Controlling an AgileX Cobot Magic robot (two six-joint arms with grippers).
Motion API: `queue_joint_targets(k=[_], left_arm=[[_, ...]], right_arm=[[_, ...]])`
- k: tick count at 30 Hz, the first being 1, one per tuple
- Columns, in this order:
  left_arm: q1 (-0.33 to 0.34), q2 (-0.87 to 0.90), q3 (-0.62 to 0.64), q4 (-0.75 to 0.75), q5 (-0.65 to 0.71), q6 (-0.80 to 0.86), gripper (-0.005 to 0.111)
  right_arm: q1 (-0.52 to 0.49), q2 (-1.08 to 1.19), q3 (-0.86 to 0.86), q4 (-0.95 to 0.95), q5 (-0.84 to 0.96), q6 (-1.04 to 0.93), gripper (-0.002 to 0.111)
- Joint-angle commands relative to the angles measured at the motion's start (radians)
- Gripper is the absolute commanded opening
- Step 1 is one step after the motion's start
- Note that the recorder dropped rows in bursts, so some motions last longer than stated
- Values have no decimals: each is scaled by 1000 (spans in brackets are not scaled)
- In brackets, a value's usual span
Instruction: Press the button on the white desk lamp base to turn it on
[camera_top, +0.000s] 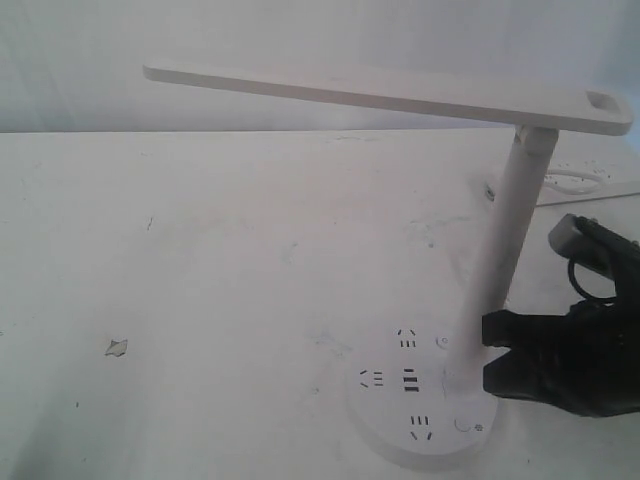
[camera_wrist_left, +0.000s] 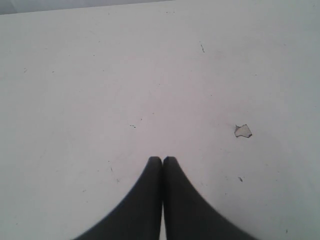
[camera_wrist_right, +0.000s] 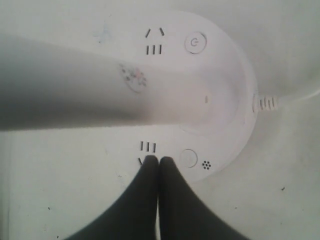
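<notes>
Two shut pairs: left fingers (camera_wrist_left: 149, 192) idle over desk (camera_wrist_left: 100, 75); right fingers (camera_wrist_right: 145, 192), closed for poking, hover near the button (camera_wrist_right: 188, 158), above the base (camera_wrist_right: 222, 90).

The base (camera_top: 425, 410) is white, patterned with 3 groups of dark socket slots and dark bars at its middle. On the base, the button (camera_wrist_right: 189, 158) is white with a thin grey ring and a tiny grey dotted sun beside it. The head (camera_top: 390, 95) above the base is white. The table (camera_top: 200, 250) under the base is off-white with dark specks and 1 grey chip (camera_top: 116, 347). The right gripper (camera_wrist_right: 159, 159) and left gripper (camera_wrist_left: 162, 159) are black.
</notes>
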Motion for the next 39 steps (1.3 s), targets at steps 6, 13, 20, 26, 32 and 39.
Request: queue_joint_targets(k=[6, 13, 20, 26, 32, 39], left_arm=[[-8, -3, 2, 0, -4, 0, 0], [-8, -3, 2, 0, -4, 0, 0], [-8, -3, 2, 0, -4, 0, 0], [-8, -3, 2, 0, -4, 0, 0], [-8, -3, 2, 0, -4, 0, 0], [-8, -3, 2, 0, -4, 0, 0]], right_arm=[[1, 6, 60, 34, -59, -37, 0], [1, 6, 75, 169, -39, -147, 0], [1, 6, 75, 175, -41, -150, 0], [1, 6, 75, 184, -39, -170, 0], [1, 6, 87, 193, -30, -180, 0], [1, 8, 109, 207, -48, -205, 0]])
